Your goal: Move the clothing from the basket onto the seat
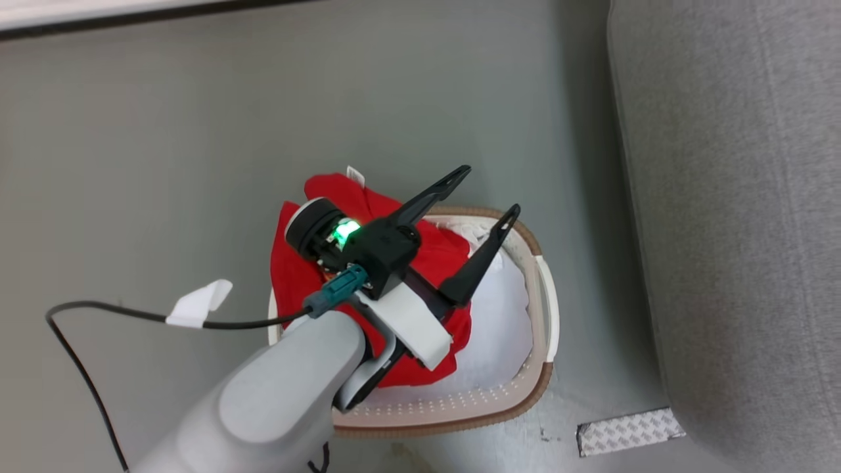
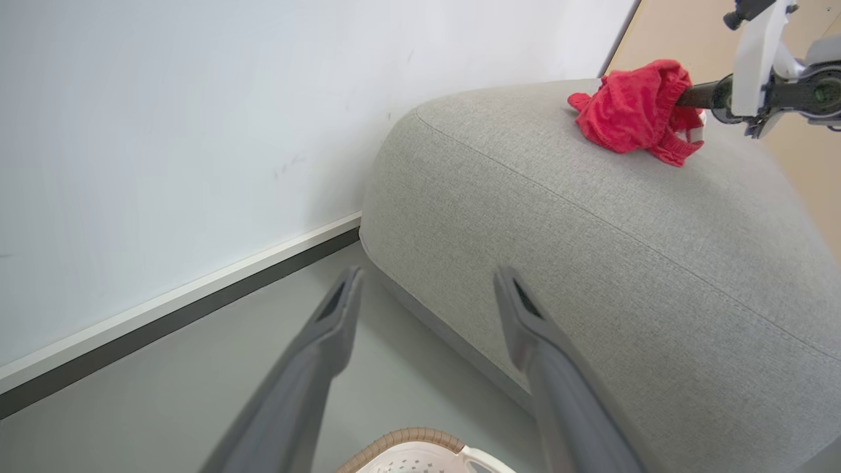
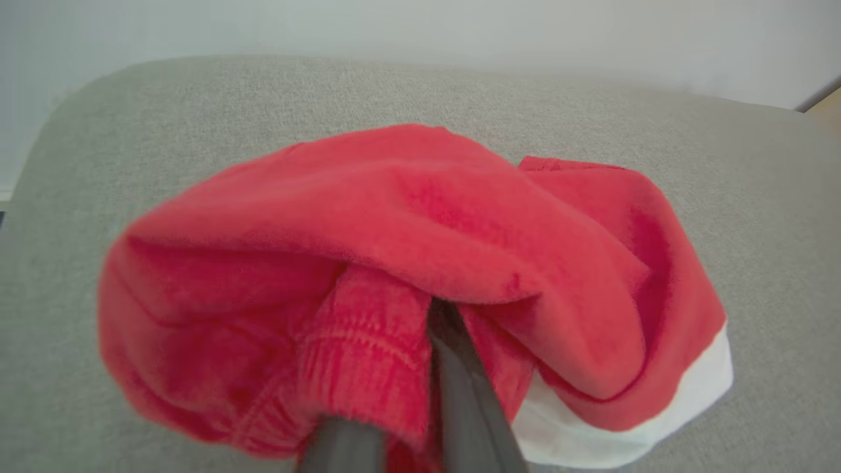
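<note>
Right claw (image 3: 407, 355): pinched shut on a fold of a red garment (image 3: 407, 210), its two dark fingers sunk into the cloth so that their tips are hidden.
Red garment: bunched in a loose heap on top of the light-grey sofa (image 2: 591, 263). It rests on the upholstery and wraps around the right claw's fingers, with a white panel (image 3: 624, 440) showing along one edge.
Left claw (image 1: 491, 189): spread wide and holding nothing. It hangs above the basket (image 1: 453, 415) with its fingers angled toward the sofa.
Red clothing (image 1: 292, 276): heaped in the basket and spilling over the rim on the side away from the sofa. It lies beneath the left claw's wrist, and the fingertips are clear of the cloth.
Basket: white with a tan woven rim, standing on the grey floor (image 1: 197, 131) near the sofa's edge.
</note>
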